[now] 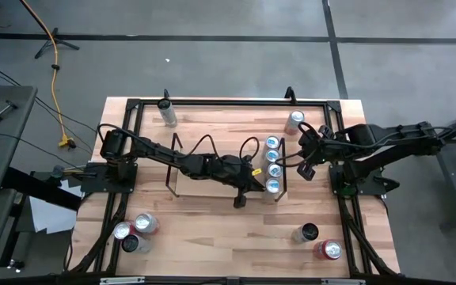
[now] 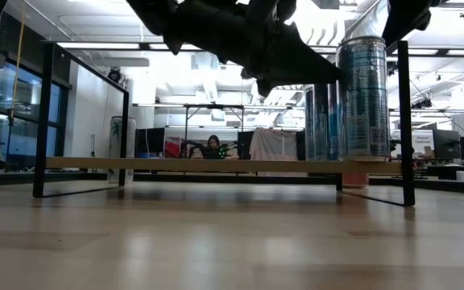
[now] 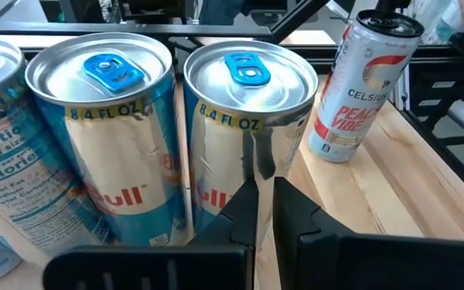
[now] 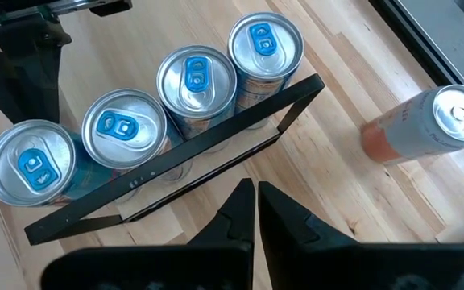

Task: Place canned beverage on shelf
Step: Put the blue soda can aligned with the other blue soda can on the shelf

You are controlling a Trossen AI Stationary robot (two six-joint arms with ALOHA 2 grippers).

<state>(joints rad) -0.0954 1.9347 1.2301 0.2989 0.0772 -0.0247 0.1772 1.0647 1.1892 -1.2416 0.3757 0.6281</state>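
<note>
A light wood-plank tabletop point(image 1: 212, 229) with black metal rails sits on a grey concrete floor point(image 1: 212, 55), where a yellow cable point(image 1: 55, 71) trails at the upper left. On it stands the shelf point(image 1: 204, 176), a low light-wood board with thin black wire frames at both short ends. 4 blue-tabbed Red Bull cans point(image 1: 273, 165) stand in a row along the shelf's right end, just inside the wire frame point(image 4: 176, 165).

The left gripper point(image 1: 240, 202) reaches across the shelf and hangs by its front edge, near the front can of the row, fingers pressed together and holding nothing. In the left wrist view the closed fingers point(image 3: 244, 213) point at the nearest Red Bull can point(image 3: 244, 129), with a white Celsius can point(image 3: 361, 80) standing on the tabletop beyond.

The right gripper point(image 1: 305, 170) hovers just outside the shelf's right frame, fingers pressed together and empty.

Loose cans stand about the tabletop: 1 at the back left point(image 1: 166, 111), 1 at the back right, 3 clustered at the front left point(image 1: 135, 231), and 2 at the front right point(image 1: 319, 241).

The low view looks under the shelf into a bright open workshop, where a person point(image 2: 213, 147) sits far behind.
</note>
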